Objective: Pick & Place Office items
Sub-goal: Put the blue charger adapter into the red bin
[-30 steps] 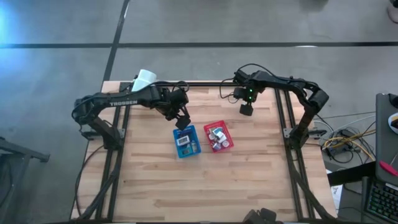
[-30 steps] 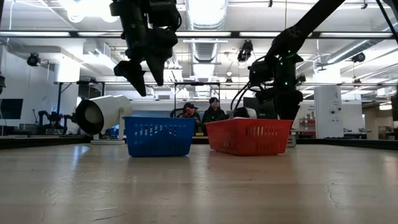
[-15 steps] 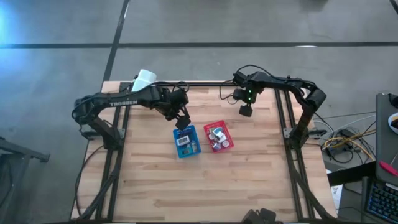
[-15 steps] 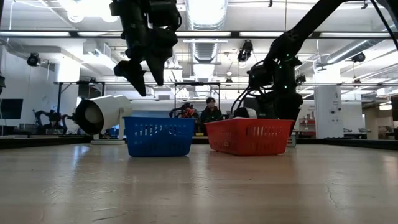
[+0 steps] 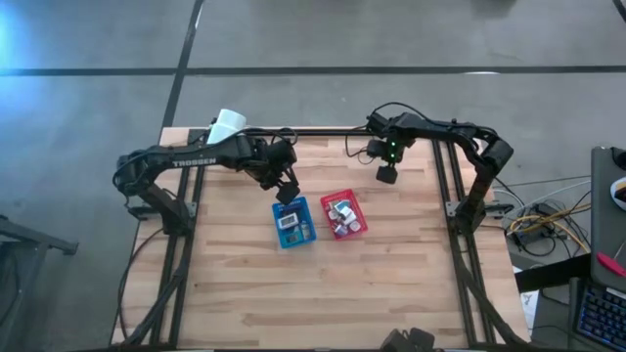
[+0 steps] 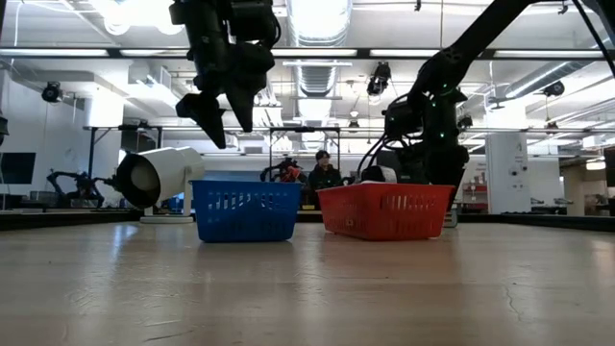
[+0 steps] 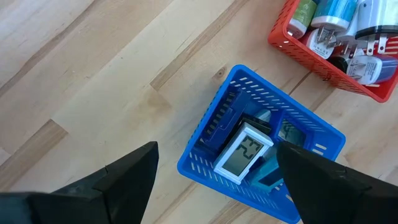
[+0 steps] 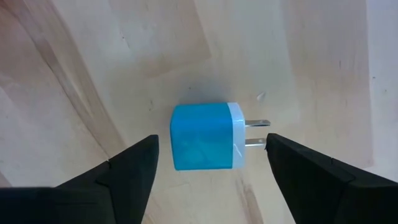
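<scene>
Upper right of the high view: right tool (image 8: pixel 211 162), fingers apart, hovers over a blue plug (image 8: pixel 208 137) lying on the desk (image 5: pixel 391 274). Left tool (image 7: pixel 214 180), fingers wide apart and empty, hangs above the blue tray (image 7: pixel 205 155) at frame centre.

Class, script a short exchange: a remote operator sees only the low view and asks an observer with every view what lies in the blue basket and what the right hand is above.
Operator: From table level I see only the wall of the blue basket. What is inside?
Observer: The left wrist view looks down into it: a white piece with a grey display lies there.
Operator: The red basket hides the tips of the right hand. What is beneath it?
Observer: The right wrist view shows a blue-and-white plug adapter lying on the bare table. The hand is open, with one finger to each side of the adapter and neither touching it.
</scene>
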Controlling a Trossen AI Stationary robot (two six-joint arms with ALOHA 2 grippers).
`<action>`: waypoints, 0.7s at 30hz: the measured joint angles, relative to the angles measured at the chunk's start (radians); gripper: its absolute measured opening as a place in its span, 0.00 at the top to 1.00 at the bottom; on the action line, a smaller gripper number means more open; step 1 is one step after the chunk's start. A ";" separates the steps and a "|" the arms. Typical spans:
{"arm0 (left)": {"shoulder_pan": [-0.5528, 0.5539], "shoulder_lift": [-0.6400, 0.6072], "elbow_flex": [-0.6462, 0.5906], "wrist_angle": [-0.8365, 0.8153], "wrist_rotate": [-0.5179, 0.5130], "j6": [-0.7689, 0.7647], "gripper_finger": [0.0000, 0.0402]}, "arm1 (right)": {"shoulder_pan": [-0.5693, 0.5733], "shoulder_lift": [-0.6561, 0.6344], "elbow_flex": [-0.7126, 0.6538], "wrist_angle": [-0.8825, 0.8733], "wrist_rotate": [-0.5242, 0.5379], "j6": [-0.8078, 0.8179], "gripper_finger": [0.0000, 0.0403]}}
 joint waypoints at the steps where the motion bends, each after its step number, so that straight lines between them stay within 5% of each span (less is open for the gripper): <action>1: 0.000 0.000 0.000 0.000 0.000 0.000 0.17 | 0.000 0.000 -0.001 0.000 0.000 0.000 0.28; 21: 0.000 0.000 0.000 0.000 0.000 0.000 0.17 | 0.000 0.000 -0.034 0.026 -0.003 0.002 0.29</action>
